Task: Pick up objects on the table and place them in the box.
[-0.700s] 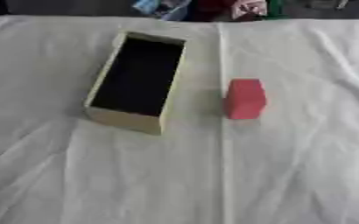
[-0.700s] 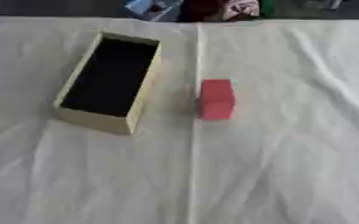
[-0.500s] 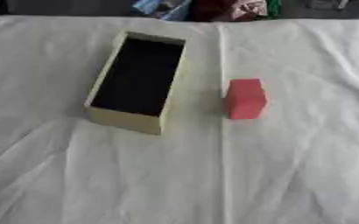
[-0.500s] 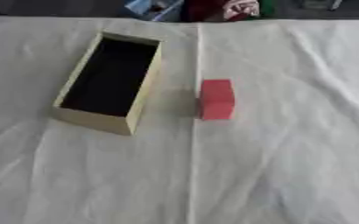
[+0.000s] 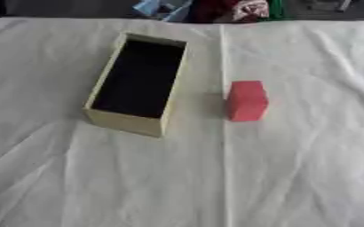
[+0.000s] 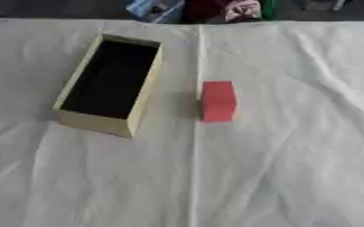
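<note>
On the white cloth (image 5: pixel 294 177), a red block (image 5: pixel 247 100) is sitting just at three o'clock of the open cream box (image 5: pixel 136 128), its dark inside lying bare, probably awaiting pickup, while neither hand is showing.

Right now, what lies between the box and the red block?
Nothing but bare white cloth, with a fold line running down it beside the block. The box stands apart to its left. Both eye views show this.

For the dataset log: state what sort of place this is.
Probably a staged test table in a lab or workroom: a wrinkled white cloth covers it, with only an open cream box and a red block laid out; colourful clutter lies beyond the far edge.
</note>
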